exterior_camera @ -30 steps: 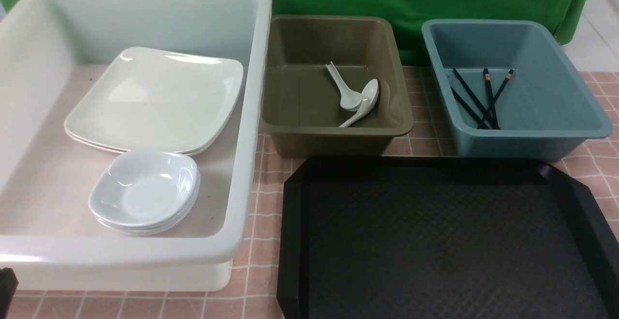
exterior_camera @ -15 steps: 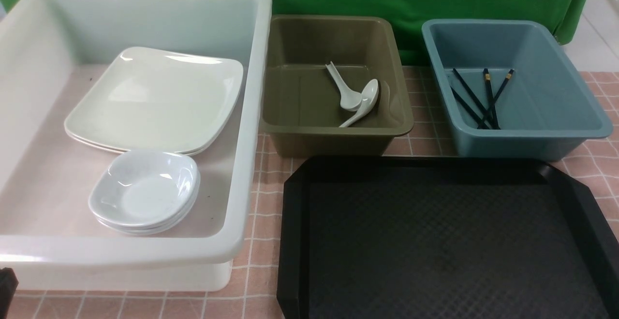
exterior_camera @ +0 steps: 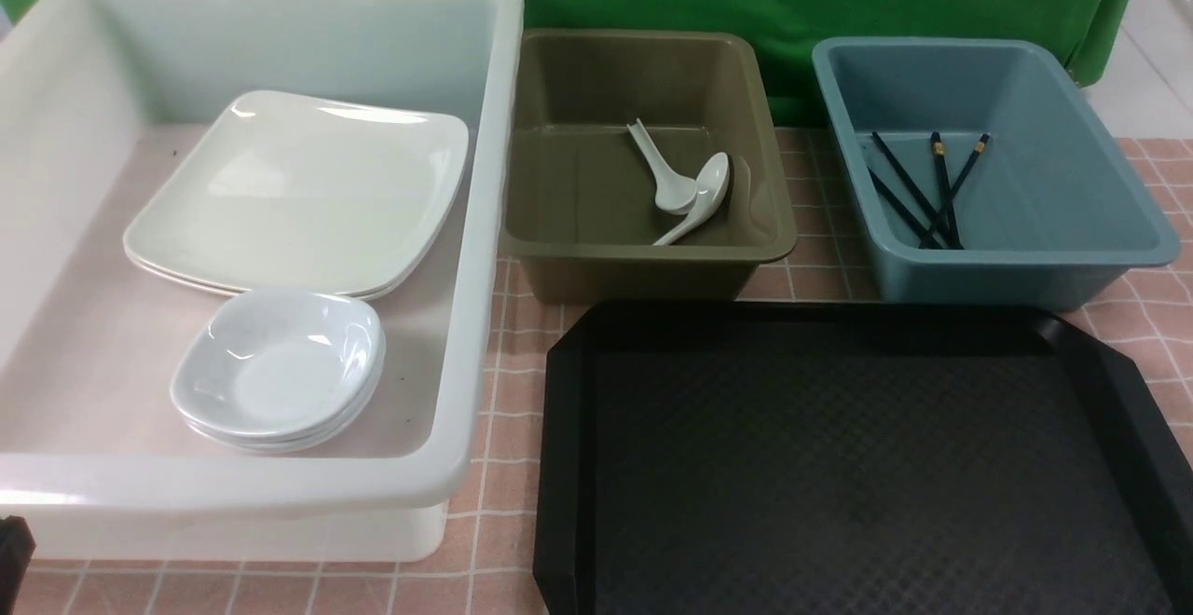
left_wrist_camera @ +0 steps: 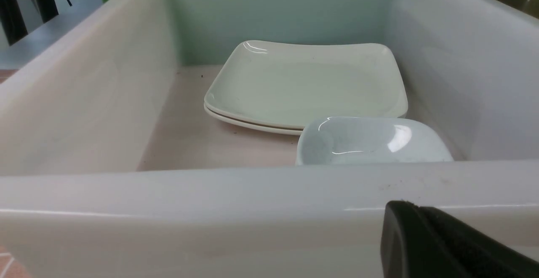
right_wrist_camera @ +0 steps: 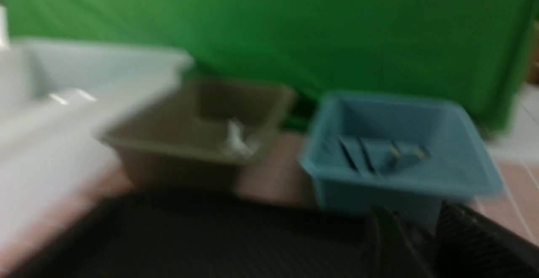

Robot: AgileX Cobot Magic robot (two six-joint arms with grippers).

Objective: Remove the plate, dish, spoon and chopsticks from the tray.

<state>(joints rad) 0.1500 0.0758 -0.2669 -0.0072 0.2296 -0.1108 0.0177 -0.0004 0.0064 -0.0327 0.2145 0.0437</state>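
I see a glossy plate (exterior_camera: 298,191) and spoon (exterior_camera: 694,205). The tray (exterior_camera: 839,466) looks matt, diamond-textured plastic.

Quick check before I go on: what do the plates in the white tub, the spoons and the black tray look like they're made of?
Plates: glossy cream, sharp highlights along the rim; glazed ceramic or melamine, can't tell which.
Spoons: same white gloss, thick walls; again ceramic or melamine.
Tray: matte black with a moulded diamond texture and raised rim; looks like plastic.
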